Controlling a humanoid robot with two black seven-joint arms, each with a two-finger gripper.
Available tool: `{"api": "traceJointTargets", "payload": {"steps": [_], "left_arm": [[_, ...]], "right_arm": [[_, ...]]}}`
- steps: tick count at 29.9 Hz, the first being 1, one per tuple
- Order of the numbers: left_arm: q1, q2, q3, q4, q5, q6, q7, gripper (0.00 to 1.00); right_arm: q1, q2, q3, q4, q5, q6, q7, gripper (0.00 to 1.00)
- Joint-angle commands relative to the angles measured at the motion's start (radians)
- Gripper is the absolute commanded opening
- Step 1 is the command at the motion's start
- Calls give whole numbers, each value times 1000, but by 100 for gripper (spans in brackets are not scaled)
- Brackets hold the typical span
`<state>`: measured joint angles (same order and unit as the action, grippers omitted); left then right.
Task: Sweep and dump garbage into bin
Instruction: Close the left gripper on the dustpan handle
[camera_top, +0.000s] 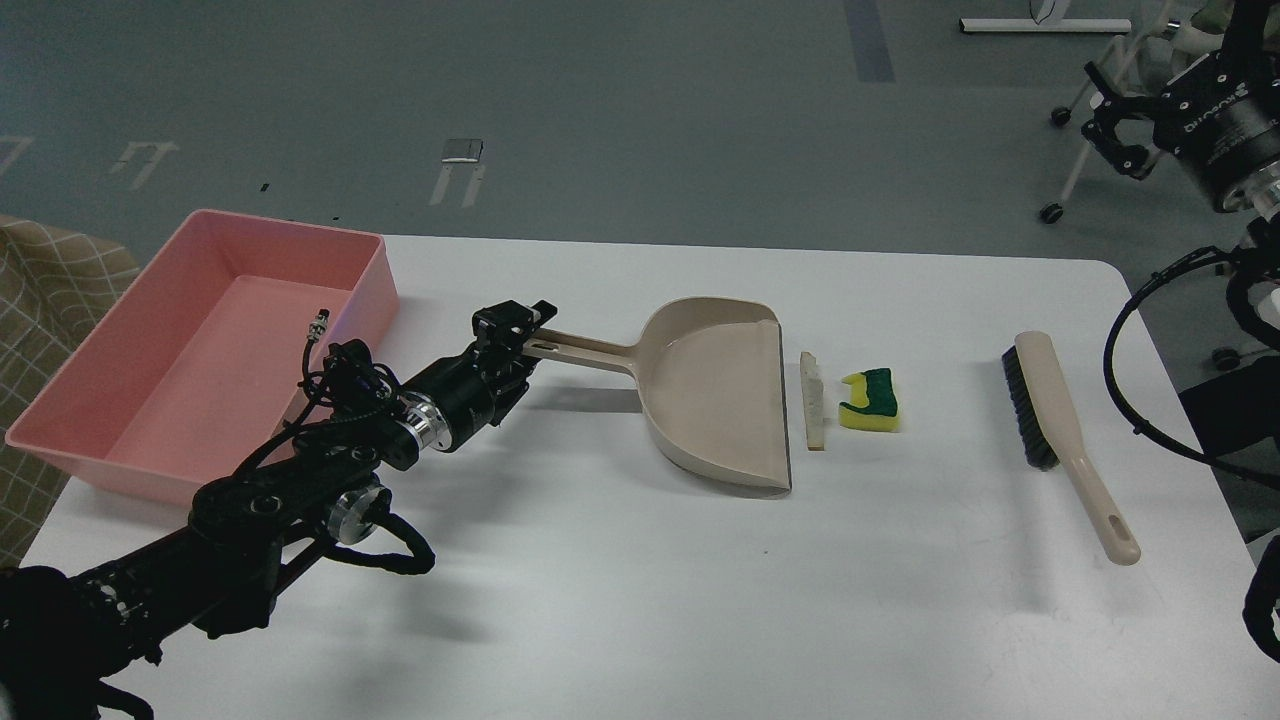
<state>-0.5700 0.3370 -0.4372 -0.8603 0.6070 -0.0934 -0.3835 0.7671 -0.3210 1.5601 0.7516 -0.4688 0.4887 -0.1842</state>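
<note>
At the end of the beige plastic dustpan's long handle (580, 352), the left gripper (517, 338) straddles the tip, but whether its jaws have closed cannot be told. A firm, square grip there would likely stop the pan twisting. Beyond the pan's open edge lie the garbage scraps on the white table (640, 600): a thin white bread slice (814, 400) just beside it, then a yellow sponge chunk with a green top (871, 400). The black-bristled beige brush (1060, 435) lies further right. The shallow pink plastic bin (120, 400) sits far left. The right gripper (1115, 130) hangs open, above the floor beyond the table's far right corner.
</note>
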Motion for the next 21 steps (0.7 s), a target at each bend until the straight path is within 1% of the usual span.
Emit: {"api": "traceJointTargets", "payload": {"steps": [1, 5, 8, 10, 21], "left_arm": [[-4, 0, 0, -2, 0, 0, 0, 52], [-1, -1, 0, -5, 4, 0, 0, 51], [-1, 0, 2, -8, 4, 0, 0, 40], [-2, 0, 2, -9, 5, 0, 0, 36], [-2, 0, 3, -16, 5, -2, -2, 36]], "right_arm": [[-2, 0, 0, 0, -1, 0, -1, 100], [-2, 0, 1, 0, -1, 0, 0, 100], [-2, 0, 0, -3, 1, 0, 0, 100], [-2, 0, 0, -6, -1, 0, 0, 100], [-2, -3, 0, -8, -1, 0, 0, 100]]}}
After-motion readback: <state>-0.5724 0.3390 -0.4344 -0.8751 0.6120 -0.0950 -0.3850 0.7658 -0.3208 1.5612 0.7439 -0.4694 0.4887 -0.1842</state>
